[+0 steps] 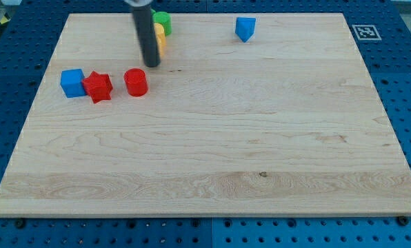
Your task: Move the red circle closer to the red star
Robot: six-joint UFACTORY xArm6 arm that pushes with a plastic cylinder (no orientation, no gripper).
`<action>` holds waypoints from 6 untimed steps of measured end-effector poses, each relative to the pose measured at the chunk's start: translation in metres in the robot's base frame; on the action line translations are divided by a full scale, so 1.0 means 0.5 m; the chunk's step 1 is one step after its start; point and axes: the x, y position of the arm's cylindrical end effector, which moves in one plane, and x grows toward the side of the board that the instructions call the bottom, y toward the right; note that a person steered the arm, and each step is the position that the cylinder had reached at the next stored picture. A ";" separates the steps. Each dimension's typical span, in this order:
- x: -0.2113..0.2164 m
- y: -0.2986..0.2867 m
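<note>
The red circle lies at the board's upper left. The red star sits a short gap to its left, touching a blue cube on the star's left. My tip is the lower end of a dark rod coming down from the view's top. It stands just above and to the right of the red circle, apart from it.
A yellow block and a green block sit behind the rod near the board's top edge, partly hidden by it. A blue block lies at the top centre-right. The wooden board lies on a blue perforated table.
</note>
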 end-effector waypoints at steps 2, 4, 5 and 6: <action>0.071 0.044; 0.081 -0.016; 0.089 -0.030; 0.089 -0.062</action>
